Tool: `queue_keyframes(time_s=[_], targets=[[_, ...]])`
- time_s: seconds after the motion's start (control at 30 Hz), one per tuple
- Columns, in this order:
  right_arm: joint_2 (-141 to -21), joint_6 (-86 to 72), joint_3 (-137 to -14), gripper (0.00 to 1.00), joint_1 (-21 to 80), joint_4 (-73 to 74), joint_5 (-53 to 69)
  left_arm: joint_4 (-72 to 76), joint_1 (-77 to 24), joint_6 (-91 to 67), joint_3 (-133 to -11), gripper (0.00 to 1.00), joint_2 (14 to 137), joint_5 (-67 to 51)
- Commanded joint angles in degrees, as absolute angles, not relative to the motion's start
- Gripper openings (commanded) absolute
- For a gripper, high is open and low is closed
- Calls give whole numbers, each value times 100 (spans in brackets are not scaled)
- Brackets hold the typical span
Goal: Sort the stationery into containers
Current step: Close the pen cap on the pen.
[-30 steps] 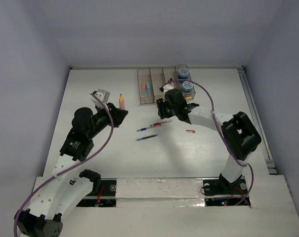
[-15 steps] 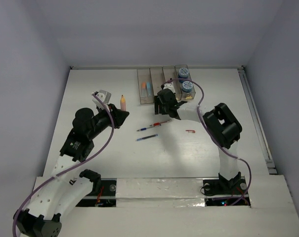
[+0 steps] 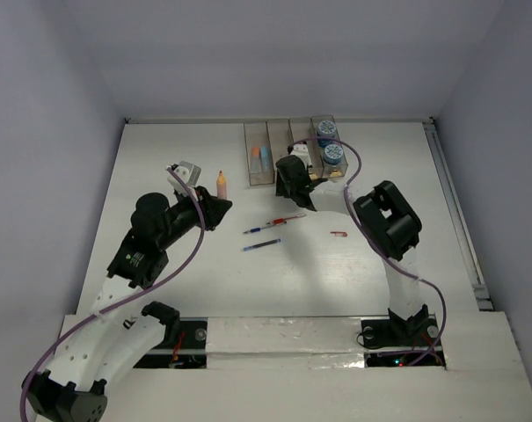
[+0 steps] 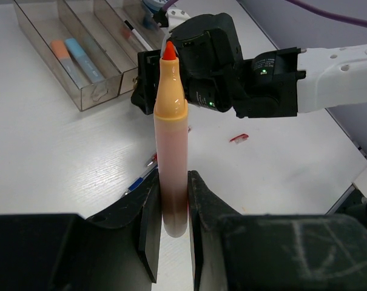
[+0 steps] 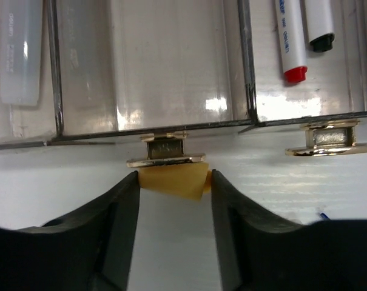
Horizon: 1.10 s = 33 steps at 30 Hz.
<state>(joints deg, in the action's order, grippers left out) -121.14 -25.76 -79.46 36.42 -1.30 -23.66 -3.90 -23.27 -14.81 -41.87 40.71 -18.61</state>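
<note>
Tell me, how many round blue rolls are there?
2. One blue roll sits at the far end of the rightmost bin; the second roll sits just nearer inside it. The arm might hide more.

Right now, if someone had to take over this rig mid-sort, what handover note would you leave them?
Left claw: shut on an orange marker, held upright above the table, short of the containers.
Right claw: closed on a yellow eraser at the containers' front wall.
Done: orange and blue sticks in the leftmost bin, white markers in the third, two rolls in the rightmost. The second looks empty.
Left: bin both held items, then the red pen, two blue pens and a small red piece lying on the table.
</note>
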Motion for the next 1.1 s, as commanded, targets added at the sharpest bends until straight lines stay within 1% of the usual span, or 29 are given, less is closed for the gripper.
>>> queue_keyframes(time_s=[0.0, 0.1, 0.13, 0.23, 0.37, 0.57, 0.6, 0.7, 0.73, 0.77, 0.8, 0.9, 0.97, 1.07], targets=[[-12235, -2716, -8060, 45, 3630, -396, -2654, -211, -2355, -1389, -4315, 0, 4034, -1846], [-12103, -2690, -7867, 34, 3770, -422, -2716, -211, -2355, -1389, -4315, 0, 4043, -1854], [-12059, -2698, -7797, 32, 3875, -404, -2751, -211, -2355, -1389, -4315, 0, 4034, -1854], [-11778, -2803, -7436, 29, 4165, -361, -2751, -211, -2355, -1389, -4307, 0, 4017, -1854], [-11558, -3347, -7304, 29, 4578, -44, -2593, -202, -2355, -1397, -4315, 0, 4017, -1872], [-11461, -4025, -7330, 39, 4887, -149, -2268, -193, -2355, -1397, -4298, 0, 3964, -1855], [-11470, -4104, -7330, 44, 4965, -184, -2311, -202, -2355, -1406, -4289, 0, 3964, -1854], [-11575, -4148, -7461, 54, 5019, -220, -2163, -202, -2355, -1397, -4289, 0, 3929, -1828], [-11584, -4122, -7505, 61, 5019, -185, -2110, -202, -2355, -1397, -4289, 0, 3920, -1828], [-11584, -4079, -7567, 64, 5019, -167, -2109, -211, -2355, -1389, -4289, 0, 3911, -1828], [-11549, -3948, -7602, 71, 5019, -150, -2092, -211, -2355, -1389, -4289, 0, 3902, -1819], [-11435, -3483, -7830, 82, 5019, 43, -2100, -228, -2355, -1380, -4298, 0, 3885, -1802], [-11373, -3209, -7962, 84, 5019, 394, -2005, -229, -2355, -1380, -4298, 0, 3876, -1802], [-11180, -2463, -8068, 82, 4958, 579, -1689, -255, -2355, -1371, -4315, 0, 3858, -1749]])
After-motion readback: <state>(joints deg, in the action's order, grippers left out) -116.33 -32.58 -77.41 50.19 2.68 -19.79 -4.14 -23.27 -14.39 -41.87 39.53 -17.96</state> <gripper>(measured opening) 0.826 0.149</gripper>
